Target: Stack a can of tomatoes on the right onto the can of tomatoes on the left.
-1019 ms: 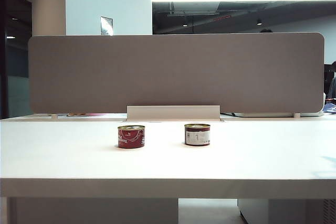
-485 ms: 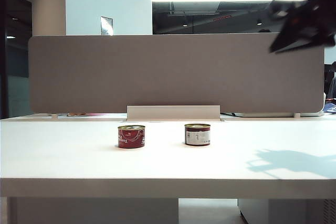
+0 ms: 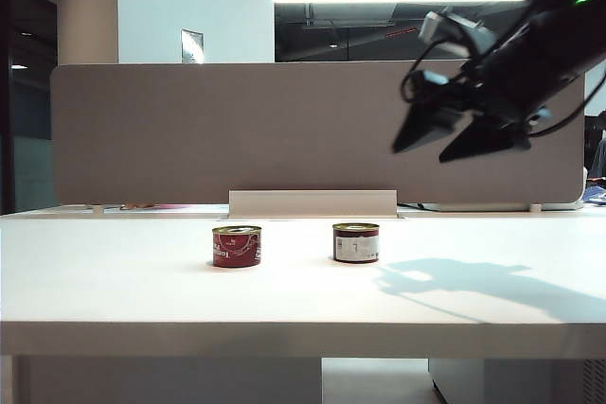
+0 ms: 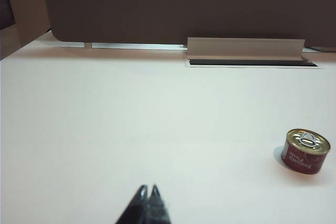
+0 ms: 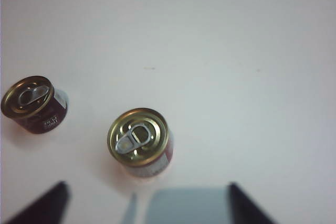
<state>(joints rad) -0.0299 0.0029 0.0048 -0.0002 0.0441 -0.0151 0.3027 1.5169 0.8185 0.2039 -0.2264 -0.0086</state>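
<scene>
Two cans of tomatoes stand upright on the white table, well apart from each other and neither one stacked. In the exterior view the left can shows a red label and the right can a dark label with a white panel; both sit toward the far side of the table, in front of the grey partition.

The right gripper hangs in the air above and to the right of the right can, its two dark fingers spread apart with nothing between them, and its shadow falls on the table to the right of that can. The right wrist view looks down on what the exterior view cannot show: the gold lids with their pull tabs, the right can lying ahead of the open fingers (only the tips enter the picture) and the left can farther off.

The left gripper is outside the exterior view; its own wrist view shows its fingertips pressed together well above bare table, with the left can off to its right.
</scene>
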